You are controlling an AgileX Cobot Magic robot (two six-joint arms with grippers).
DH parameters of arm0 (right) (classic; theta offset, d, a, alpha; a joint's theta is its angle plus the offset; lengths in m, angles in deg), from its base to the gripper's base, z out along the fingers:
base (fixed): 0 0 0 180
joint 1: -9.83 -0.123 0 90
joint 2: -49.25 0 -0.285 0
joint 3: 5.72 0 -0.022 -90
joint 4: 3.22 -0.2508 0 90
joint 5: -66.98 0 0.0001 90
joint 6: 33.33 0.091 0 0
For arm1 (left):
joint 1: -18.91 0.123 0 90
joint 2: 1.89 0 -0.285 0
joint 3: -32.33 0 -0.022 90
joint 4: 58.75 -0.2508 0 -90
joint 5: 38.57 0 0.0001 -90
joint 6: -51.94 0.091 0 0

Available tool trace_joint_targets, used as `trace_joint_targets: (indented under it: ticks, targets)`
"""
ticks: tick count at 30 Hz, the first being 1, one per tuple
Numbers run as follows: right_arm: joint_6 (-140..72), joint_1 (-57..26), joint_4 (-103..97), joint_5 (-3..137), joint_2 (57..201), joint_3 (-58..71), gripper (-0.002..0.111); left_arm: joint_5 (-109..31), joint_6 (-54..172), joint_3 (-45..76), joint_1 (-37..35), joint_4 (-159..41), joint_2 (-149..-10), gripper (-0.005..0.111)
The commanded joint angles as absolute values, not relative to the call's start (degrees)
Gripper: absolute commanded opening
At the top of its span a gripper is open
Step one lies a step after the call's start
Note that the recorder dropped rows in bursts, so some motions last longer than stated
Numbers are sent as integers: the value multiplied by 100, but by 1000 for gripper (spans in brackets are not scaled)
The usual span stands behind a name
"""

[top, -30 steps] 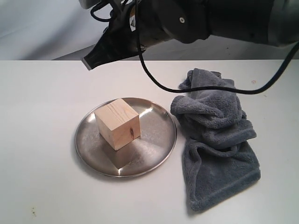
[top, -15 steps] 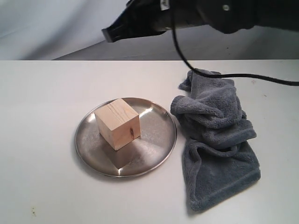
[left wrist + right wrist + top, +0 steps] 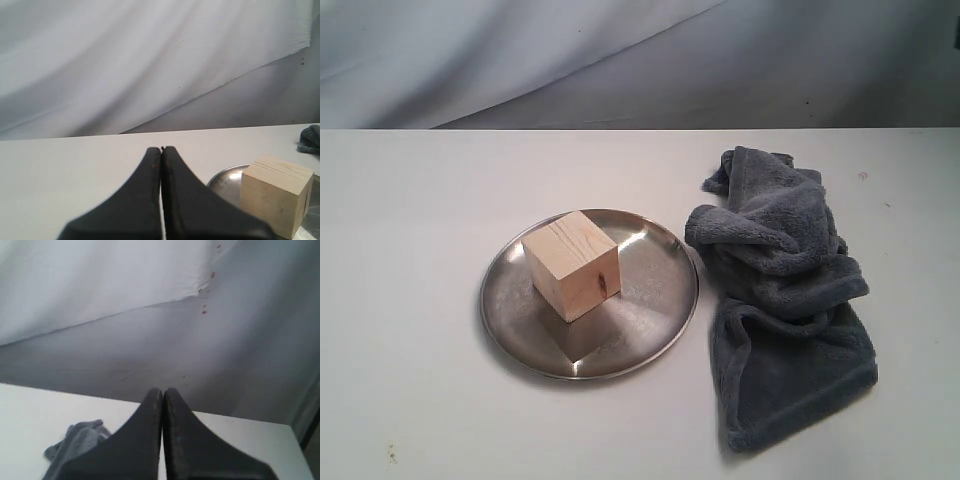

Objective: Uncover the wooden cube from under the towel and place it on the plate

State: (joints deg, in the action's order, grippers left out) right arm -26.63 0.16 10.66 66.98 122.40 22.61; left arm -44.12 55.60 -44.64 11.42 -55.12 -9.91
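Once emptied of the right arm, reads as a job most likely finished. Nearest, right of the tabletop (image 3: 410, 200): towel (image 3: 785, 300), crumpled in a heap just beside the plate (image 3: 510, 320), lying clear of the wooden cube (image 3: 571, 263). Left of it, mid-plate: that cube, upright, fully bared. Farther back, above the plate's far rim a second ago, then higher and rightward, now gone from the exterior view. Left jaws pressed together, gripping nothing; right jaws likewise shut, empty, well apart from the plate
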Motion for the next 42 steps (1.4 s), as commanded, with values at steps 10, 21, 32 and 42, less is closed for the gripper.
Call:
trace_joint_targets:
  ticks: [10, 21, 32, 42]
  targets:
    - [-3527, 592, 446, 5664, 9552, 4613, 0, -4350, 5547, -4489, 1155, -5498, -967, 0]
    - [-3545, 592, 138, 6123, 7676, 6030, 0, -4350, 5547, -4489, 1155, -5498, -967, 0]
    - [-3583, 582, -483, 7056, 6082, 6469, 0, -4350, 5547, -4489, 1155, -5498, -967, 0]
    - [-3434, 582, -732, 6398, 5704, 7150, 0, -4350, 5547, -4489, 1155, -5498, -967, 0]
